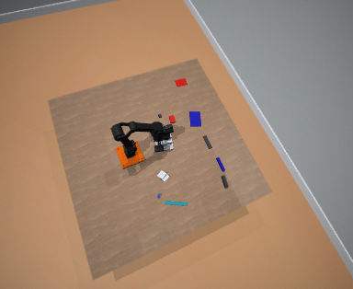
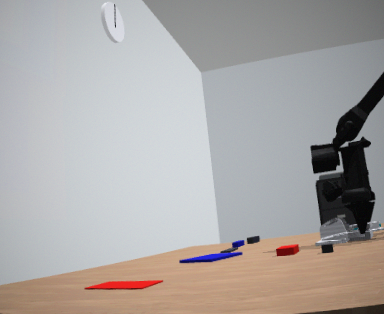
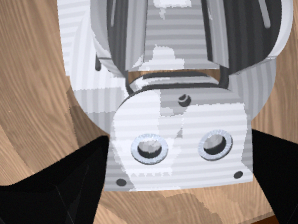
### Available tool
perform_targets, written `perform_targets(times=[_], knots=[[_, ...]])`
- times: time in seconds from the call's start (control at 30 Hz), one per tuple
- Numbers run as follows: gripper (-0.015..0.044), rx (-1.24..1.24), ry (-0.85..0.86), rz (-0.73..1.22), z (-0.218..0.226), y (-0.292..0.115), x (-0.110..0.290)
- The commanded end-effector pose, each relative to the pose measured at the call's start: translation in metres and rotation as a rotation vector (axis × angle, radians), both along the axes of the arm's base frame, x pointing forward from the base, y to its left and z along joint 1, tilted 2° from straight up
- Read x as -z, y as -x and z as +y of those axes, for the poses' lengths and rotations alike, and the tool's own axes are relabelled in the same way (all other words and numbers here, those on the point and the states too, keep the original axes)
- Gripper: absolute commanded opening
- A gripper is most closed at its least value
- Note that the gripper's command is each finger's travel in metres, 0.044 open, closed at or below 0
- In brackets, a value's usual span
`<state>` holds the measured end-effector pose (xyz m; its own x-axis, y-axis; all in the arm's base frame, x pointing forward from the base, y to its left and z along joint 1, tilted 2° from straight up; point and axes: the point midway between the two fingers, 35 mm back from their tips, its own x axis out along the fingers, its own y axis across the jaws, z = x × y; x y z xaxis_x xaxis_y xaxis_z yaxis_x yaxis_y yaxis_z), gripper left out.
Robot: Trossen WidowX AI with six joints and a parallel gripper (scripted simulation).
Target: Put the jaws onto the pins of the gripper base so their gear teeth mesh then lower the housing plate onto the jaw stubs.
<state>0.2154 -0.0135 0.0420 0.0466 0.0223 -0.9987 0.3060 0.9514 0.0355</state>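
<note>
My gripper (image 1: 164,139) (image 2: 362,231) (image 3: 176,139) is shut on the white housing plate (image 3: 182,165), with one dark finger at each side. The plate shows two ringed holes and smaller dark holes. It lies above or over the near end of the white gripper base (image 1: 169,145) (image 2: 333,241) (image 3: 85,97), which stands on the table. Two curved, grooved parts at the top of the wrist view look like the jaws. Their gear teeth are hidden. I cannot tell whether the plate touches the stubs or sits level on them.
A white piece (image 1: 163,176) lies apart from the base. A red block (image 1: 172,119) (image 2: 287,250) and a small dark block (image 1: 160,115) (image 2: 327,248) lie near the arm. A blue plate (image 1: 195,119) (image 2: 211,257), a red plate (image 1: 181,82) (image 2: 124,285) and a teal bar (image 1: 176,203) lie farther off.
</note>
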Motion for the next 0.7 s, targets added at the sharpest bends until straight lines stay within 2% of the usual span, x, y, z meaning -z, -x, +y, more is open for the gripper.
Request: perform_targets(times=[0.0, 0.67], knots=[[0.0351, 0.004, 0.004, -0.002, -0.0005, -0.0005, 0.0003], [0.0351, 0.004, 0.004, -0.002, -0.0004, -0.0007, 0.0051]])
